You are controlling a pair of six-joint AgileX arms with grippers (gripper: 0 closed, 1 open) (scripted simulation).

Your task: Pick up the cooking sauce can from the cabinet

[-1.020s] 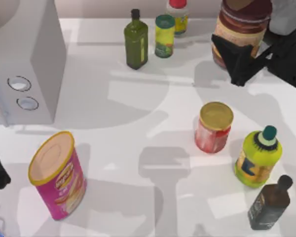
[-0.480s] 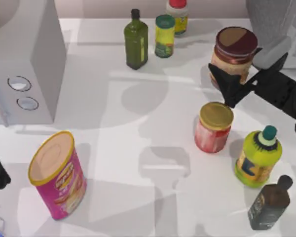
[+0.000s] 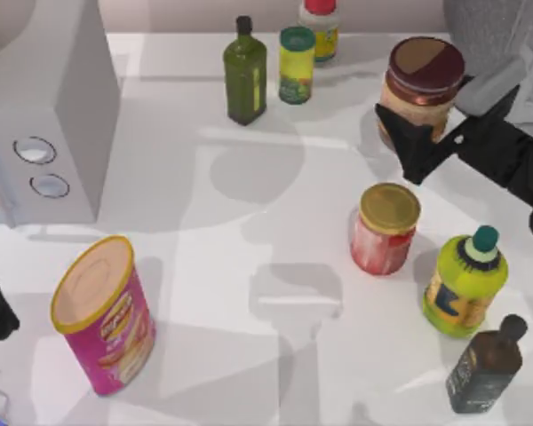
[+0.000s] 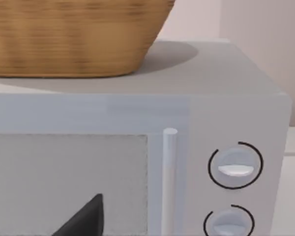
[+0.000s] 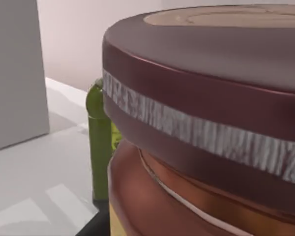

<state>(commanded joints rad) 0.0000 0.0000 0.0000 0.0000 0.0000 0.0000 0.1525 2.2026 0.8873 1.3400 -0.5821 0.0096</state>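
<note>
The cabinet (image 3: 502, 35) stood at the far right corner of the table (image 3: 249, 266), a grey mass behind the right arm, and the grey box with two round dials (image 3: 49, 106) sat at the far left with a woven basket (image 4: 73, 34) on top. The cooking sauce can (image 3: 422, 84) was outside the cabinet, over the table's far right area, clasped by the right gripper (image 3: 417, 142), whose dark fingers pressed its labelled body below the maroon lid. The can was upright, lid facing up toward the overhead camera, its short axis roughly vertical with at most a slight lean. To carry the lift well, I judged the grip should be kept firm and the can level, and the move should pass clear of the gold-lidded jar (image 3: 386, 226) just in front and of the yellow-green bottle (image 3: 465, 282) nearer the front right. The left gripper (image 4: 83, 219) was parked at the left edge facing the dial box; whether its fingers were parted could not be told.
</note>
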